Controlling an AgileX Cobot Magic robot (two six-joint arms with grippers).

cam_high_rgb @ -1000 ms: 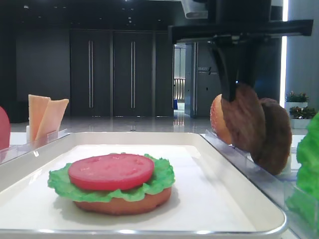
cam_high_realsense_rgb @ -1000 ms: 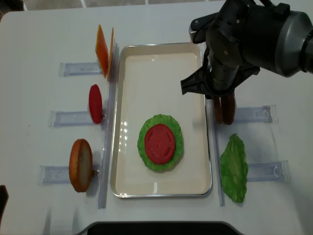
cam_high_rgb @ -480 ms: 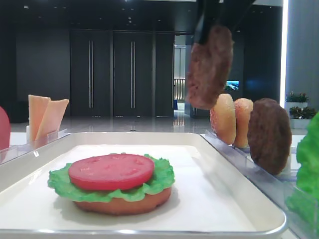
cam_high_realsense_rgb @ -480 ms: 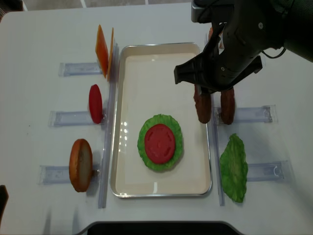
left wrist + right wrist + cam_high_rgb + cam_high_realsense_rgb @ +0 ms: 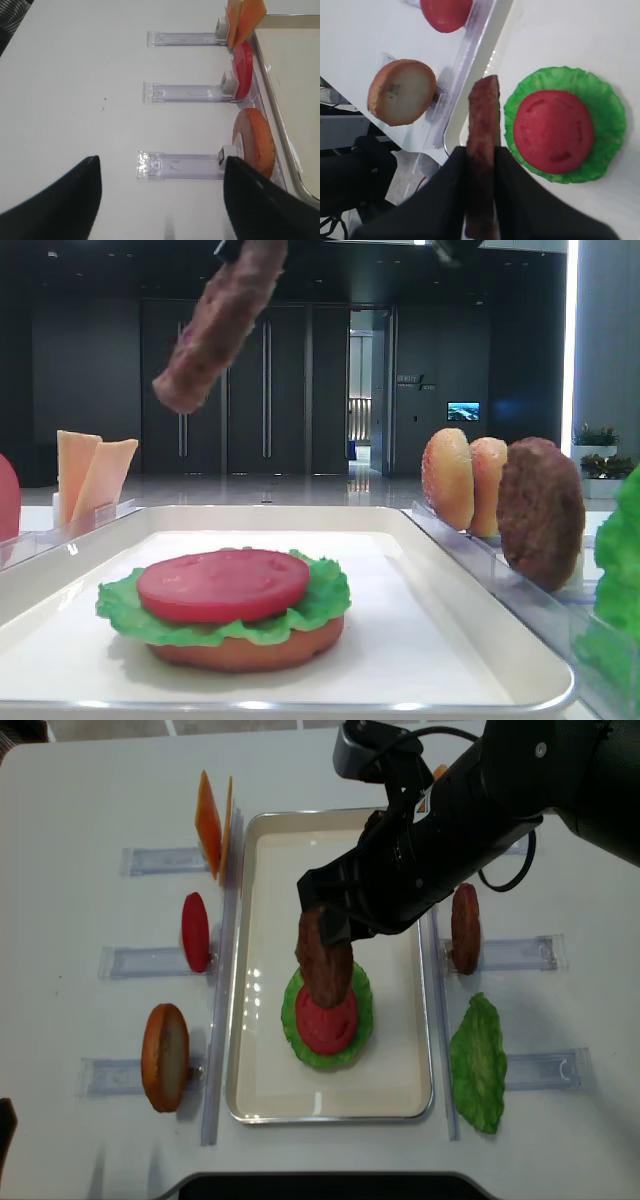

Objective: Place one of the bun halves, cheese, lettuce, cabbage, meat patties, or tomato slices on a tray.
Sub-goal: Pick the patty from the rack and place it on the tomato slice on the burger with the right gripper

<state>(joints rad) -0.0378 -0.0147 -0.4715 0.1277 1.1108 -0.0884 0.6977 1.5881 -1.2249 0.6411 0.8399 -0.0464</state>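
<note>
Rough brown patty held in the air above the white tray

The right gripper [image 5: 480, 165] pinches one thick, lumpy meat patty [image 5: 324, 958] edge-on over the smooth, low-rimmed tray [image 5: 330, 845], above a flat red tomato slice [image 5: 326, 1017] on frilly green lettuce [image 5: 360, 1020]. The left gripper [image 5: 160, 200] has its jaws wide apart, holding nothing.

Bright even light, dark backdrop, tray [image 5: 420, 1020] glare
</note>
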